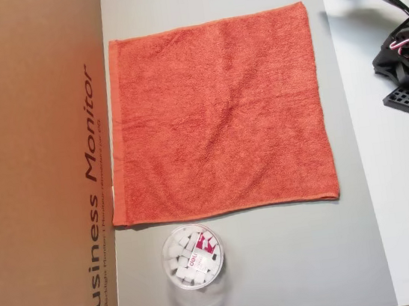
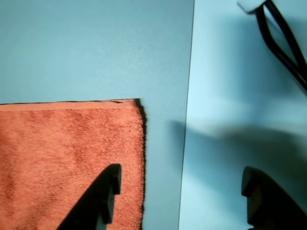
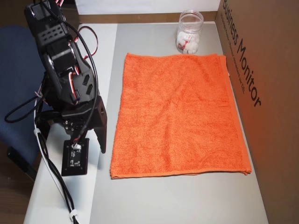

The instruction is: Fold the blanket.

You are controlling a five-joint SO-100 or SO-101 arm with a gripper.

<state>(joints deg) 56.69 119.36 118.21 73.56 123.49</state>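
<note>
The blanket (image 1: 218,113) is an orange-red terry towel lying flat and unfolded on a grey mat (image 1: 279,264). It also shows in the other overhead view (image 3: 180,114). In the wrist view one hemmed corner of it (image 2: 67,158) fills the lower left. My gripper (image 2: 180,194) is open and empty; its left fingertip (image 2: 103,201) hangs over the towel's edge and the right one over the white table. In an overhead view the gripper (image 3: 95,142) hovers just left of the towel's near left corner.
A clear jar (image 1: 192,256) of white pieces stands on the mat beside one towel edge, and also shows in the other overhead view (image 3: 189,32). A tall cardboard box (image 1: 41,174) borders the mat. Arm base and cables (image 1: 403,59) sit on the white table.
</note>
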